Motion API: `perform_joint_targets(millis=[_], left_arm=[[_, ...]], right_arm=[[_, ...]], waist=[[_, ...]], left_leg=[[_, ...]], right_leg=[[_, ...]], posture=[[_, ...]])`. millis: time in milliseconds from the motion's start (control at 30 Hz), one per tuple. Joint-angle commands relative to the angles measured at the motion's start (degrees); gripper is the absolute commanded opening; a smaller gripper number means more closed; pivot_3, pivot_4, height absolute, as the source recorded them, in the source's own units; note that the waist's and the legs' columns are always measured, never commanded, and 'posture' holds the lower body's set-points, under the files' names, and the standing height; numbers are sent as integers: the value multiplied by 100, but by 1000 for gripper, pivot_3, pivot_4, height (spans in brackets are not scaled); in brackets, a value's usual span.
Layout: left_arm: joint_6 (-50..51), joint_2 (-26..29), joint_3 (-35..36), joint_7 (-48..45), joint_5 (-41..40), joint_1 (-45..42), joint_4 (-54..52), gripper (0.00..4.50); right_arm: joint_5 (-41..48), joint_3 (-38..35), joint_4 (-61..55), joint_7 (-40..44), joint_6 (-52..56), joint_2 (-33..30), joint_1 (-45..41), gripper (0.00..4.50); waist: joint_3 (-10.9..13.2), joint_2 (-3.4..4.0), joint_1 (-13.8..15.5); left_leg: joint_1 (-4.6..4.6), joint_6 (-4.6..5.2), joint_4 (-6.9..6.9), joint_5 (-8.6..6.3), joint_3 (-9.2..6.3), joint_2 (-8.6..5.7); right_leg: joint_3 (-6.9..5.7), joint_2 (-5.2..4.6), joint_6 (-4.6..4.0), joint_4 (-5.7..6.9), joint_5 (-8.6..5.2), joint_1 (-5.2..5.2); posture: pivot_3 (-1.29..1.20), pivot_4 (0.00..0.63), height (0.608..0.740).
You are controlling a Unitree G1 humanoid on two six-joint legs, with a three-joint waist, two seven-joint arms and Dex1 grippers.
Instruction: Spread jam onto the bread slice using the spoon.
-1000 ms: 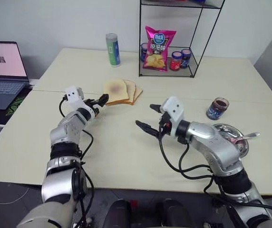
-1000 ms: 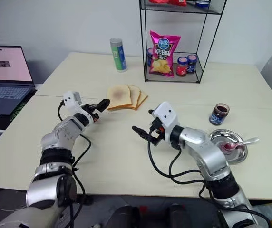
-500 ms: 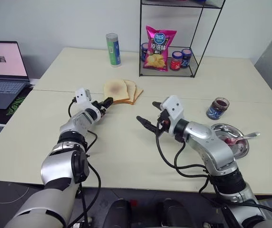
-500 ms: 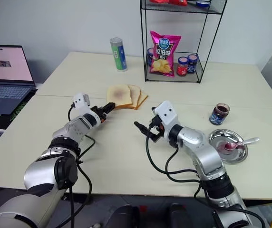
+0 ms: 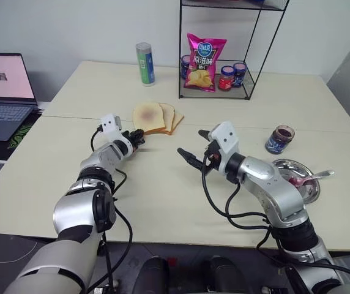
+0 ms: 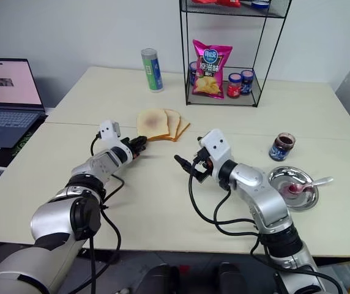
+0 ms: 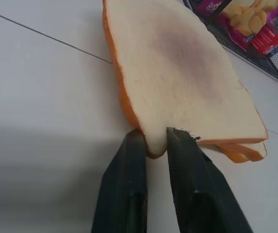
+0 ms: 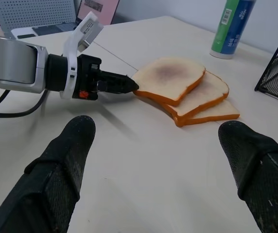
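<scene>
Now: left gripper [image 7: 156,141] pinching corner of top tan square bread slice [image 7: 178,68]; right gripper [image 8: 153,145] spread wide above table.

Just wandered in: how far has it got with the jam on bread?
Early days. The left hand has pinched a corner of the top bread slice on the stack. The right hand hangs open and empty. The spoon lies in its metal dish; no jam spread.
</scene>
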Motion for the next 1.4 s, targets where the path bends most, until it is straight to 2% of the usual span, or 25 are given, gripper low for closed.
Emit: perform_joint_targets(millis=[33, 267, 333, 433, 567, 667, 767, 933, 1067, 1167, 1400], left_arm=[[-138, -7, 56, -36, -14, -240, -58, 7], [-184, 74, 42, -213, -38, -258, -403, 7], [126, 88, 56, -396, -176, -210, -837, 7], [1019, 86, -245, -849, -363, 215, -2400, 7], [2745, 117, -855, -1235, -1088, 1291, -5409, 7], [3472, 196, -1198, -1354, -1385, 1757, -6509, 7], [3633, 421, -1940, -1801, -1310, 2331, -7304, 7], [3605, 820, -2757, -2411, -1148, 2949, -7664, 7], [2675, 1147, -3636, -2637, -238, 3211, -7338, 7], [2180, 863, -3837, -2356, 189, 3000, -6779, 7], [1874, -7, -3888, -2110, 471, 2423, -5947, 7]], right_arm=[[-28, -127, -254, -60, -47, 3, 12, 4500], [-23, -156, -284, -124, -71, 2, 102, 4500], [-3, -212, -327, -103, -62, -68, 172, 4500], [64, -388, -492, -8, -10, -296, 396, 4500], [266, -795, -974, 134, 236, -731, 920, 4500], [413, -1015, -1359, 179, 440, -969, 1277, 4500], [678, -1315, -1889, 207, 794, -1185, 1693, 4500], [1046, -1820, -2791, 312, 1310, -1659, 2486, 4500], [1464, -2104, -3317, 333, 1677, -1790, 3002, 4500], [1388, -1928, -3319, 130, 1648, -1717, 3124, 4500], [1220, -1581, -3146, -316, 1540, -1367, 2989, 4500]], waist=[[0, 0, 0], [0, 0, -1], [0, 0, -5], [0, -1, -2], [0, 0, -9], [1, 2, -8], [-1, 5, -8], [-6, 14, -4], [-5, 13, -6], [-7, 15, 13], [-7, 12, 68]], left_leg=[[0, 0, 0, 0, 0, 0], [0, 0, 0, 0, 0, -1], [0, 0, 0, 0, 1, 0], [-4, -1, 1, 0, -4, 1], [-5, -3, -3, 0, -1, -1], [-5, -5, -1, 1, -6, 2], [7, -9, -3, 3, -7, 3], [28, -10, -1, 18, 3, 4], [62, -7, -8, 20, 4, 7], [76, -7, -9, 20, 3, 8], [62, 4, -2, 25, 1, -2]], right_leg=[[0, 0, 0, 0, 0, 0], [0, 0, 0, 0, 0, 0], [0, 0, 0, 1, 0, -1], [1, 1, 0, 2, 0, -1], [17, -2, 0, 1, 0, 0], [13, -1, -1, 6, 0, -1], [14, 1, -1, 12, 0, 6], [21, 2, -13, 13, 1, 15], [21, 2, -32, 5, -20, 43], [22, 0, -33, -1, -30, 61], [21, -8, -22, -14, -25, 62]], posture=[[0, 150, 740], [0, 150, 740], [0, 150, 740], [0, 150, 740], [0, 150, 740], [0, 150, 740], [0, 150, 740], [0, 150, 740], [0, 150, 740], [0, 150, 740], [0, 150, 740]])
